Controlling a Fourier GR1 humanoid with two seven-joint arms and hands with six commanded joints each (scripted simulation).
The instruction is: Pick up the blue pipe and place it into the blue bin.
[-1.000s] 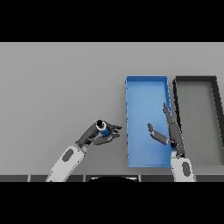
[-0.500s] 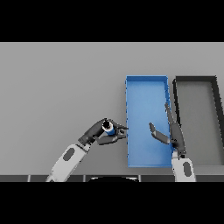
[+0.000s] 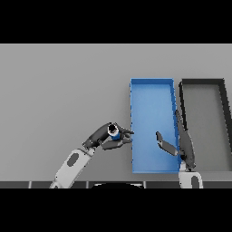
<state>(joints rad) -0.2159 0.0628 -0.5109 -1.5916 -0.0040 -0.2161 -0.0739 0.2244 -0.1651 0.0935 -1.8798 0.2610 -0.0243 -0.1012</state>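
Observation:
My left hand has its fingers and thumb curled round the short blue pipe, whose pale open end faces up. It holds the pipe just left of the blue bin, near the bin's left wall at its lower half. My right hand hovers with straight fingers over the bin's right wall, its thumb reaching in over the bin floor.
A black bin stands right beside the blue bin on its right side. Grey table stretches to the left and behind both bins.
The left hand has carried the pipe slightly to the right, a little closer to the blue bin's left wall. The right hand has barely moved.

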